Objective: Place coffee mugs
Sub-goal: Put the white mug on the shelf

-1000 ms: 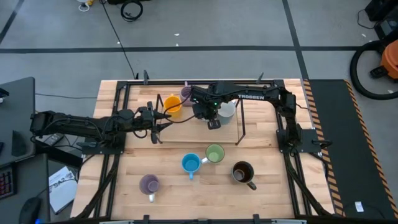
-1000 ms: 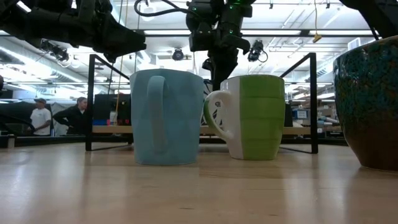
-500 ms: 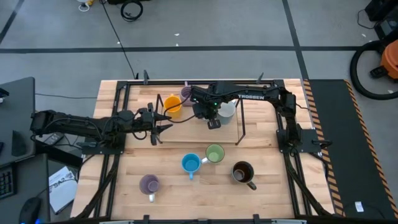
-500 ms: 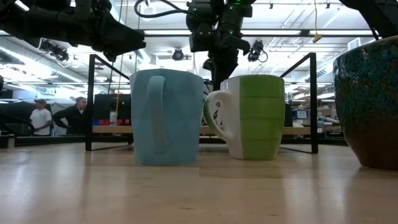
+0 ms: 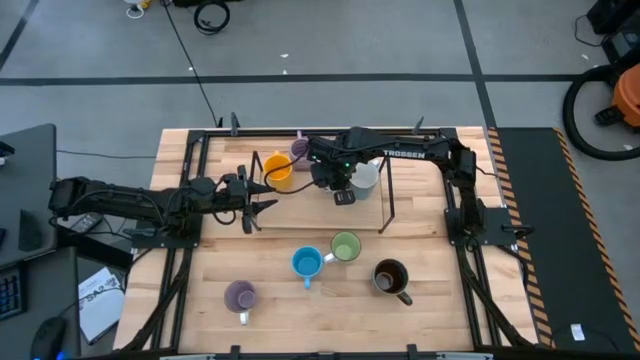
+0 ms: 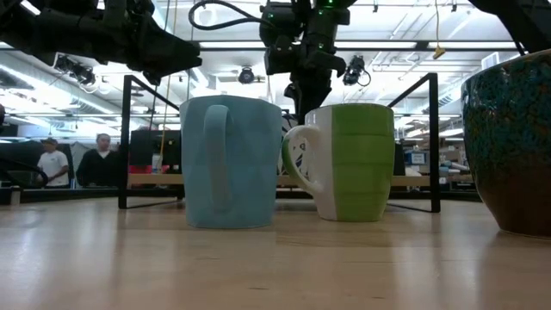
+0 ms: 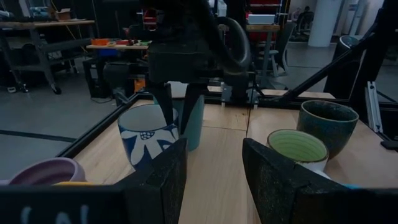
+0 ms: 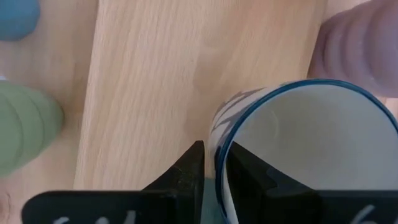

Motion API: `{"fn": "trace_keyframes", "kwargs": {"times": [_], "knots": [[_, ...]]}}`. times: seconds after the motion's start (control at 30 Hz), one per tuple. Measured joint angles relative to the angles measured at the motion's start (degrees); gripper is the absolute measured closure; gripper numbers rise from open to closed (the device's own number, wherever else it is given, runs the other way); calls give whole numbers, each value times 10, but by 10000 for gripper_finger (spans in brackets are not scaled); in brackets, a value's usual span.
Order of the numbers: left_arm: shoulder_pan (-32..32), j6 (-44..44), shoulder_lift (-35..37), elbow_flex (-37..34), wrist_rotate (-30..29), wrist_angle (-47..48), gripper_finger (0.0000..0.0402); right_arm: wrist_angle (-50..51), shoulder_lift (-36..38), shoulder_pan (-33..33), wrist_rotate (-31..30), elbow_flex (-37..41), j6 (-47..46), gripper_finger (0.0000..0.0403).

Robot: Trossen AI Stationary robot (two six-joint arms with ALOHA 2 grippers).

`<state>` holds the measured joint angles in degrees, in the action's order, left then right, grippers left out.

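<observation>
Right claw (image 8: pixel 214 165) is pinched narrow on the rim of the patterned mug (image 8: pixel 298 155), one finger inside and one outside. In the high view that claw (image 5: pixel 342 192) sits over the rack (image 5: pixel 385 215) at the far middle of the worktop (image 5: pixel 270 300); the patterned mug shows in the left wrist view (image 7: pixel 148 134) directly under the right arm. A white-grey mug (image 5: pixel 366 176) is just right of the claw, orange mug (image 5: pixel 279 170) and a lavender mug (image 5: pixel 299 150) to its left, on the far side.

Left claw (image 5: pixel 258 203) hangs left of centre, just near of the orange mug, fingers (image 7: pixel 163 180) part open and holding nothing.

Nearer on the worktop: blue mug (image 5: pixel 307 264) and green mug (image 5: pixel 345 247) touching or almost so, side by side; brown mug (image 5: pixel 391 277) just right of them; second purple mug (image 5: pixel 240 296) apart at near left.

Low view: blue mug (image 6: pixel 231 162) left, green mug (image 6: pixel 344 161) centre, brown mug (image 6: pixel 510 142) at the right edge, rack behind them. Two people (image 6: pixel 77 164) stand in the room far behind, left.
</observation>
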<state>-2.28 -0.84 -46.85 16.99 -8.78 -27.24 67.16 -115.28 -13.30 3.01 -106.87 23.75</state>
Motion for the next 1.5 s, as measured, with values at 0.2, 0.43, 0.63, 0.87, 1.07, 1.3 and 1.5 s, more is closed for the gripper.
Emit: {"fn": "trace_keyframes", "kwargs": {"times": [0.2,0.43,0.63,0.87,1.07,1.3,1.5], "knots": [[0,0,0,0,0,0,239,4,0,0,0,0,0,330],[0,2,0,0,0,-4,239,17,0,0,-3,-4,-3,329],[0,6,0,0,0,-4,239,43,0,2,-3,-40,-15,329],[0,6,0,0,0,-6,239,51,0,2,-33,-90,-18,329],[0,6,0,0,0,-10,239,-18,0,-11,-65,-96,-26,332],[0,13,0,0,0,-16,239,-108,-5,-30,-3,-87,-66,355],[0,13,0,0,0,-16,239,-149,-32,-31,39,-83,-68,364]]}}
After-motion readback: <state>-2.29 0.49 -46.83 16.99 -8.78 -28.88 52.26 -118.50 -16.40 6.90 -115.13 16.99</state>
